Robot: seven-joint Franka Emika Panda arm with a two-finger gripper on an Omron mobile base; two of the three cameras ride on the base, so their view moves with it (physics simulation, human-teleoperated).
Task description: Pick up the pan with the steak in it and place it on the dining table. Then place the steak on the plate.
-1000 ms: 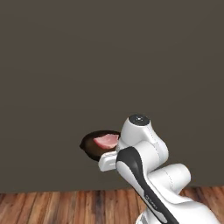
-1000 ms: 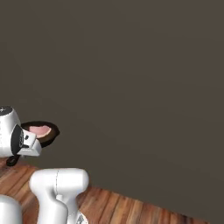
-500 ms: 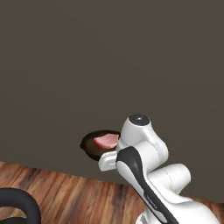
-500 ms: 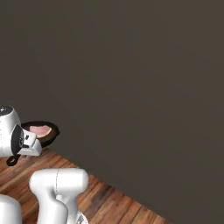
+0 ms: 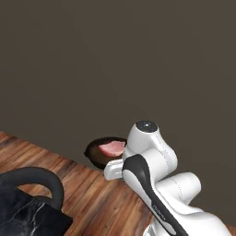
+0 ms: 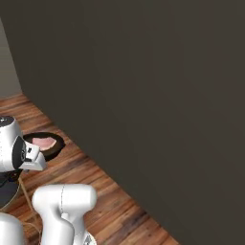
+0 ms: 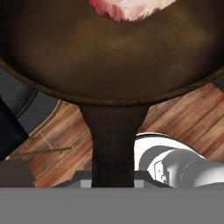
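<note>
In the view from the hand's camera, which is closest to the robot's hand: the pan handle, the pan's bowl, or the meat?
1. The dark pan's long handle, at the bottom, running into the hand.
2. The round dark brown bowl, in the middle.
3. The pink raw steak, at the top edge, farthest.

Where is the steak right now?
The steak lies in the pan, held up above the wooden floor, just left of the arm in the left base view.

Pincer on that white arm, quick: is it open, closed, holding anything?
Pincer: closed on the handle of the pan, held above the floor with the steak in it.
</note>
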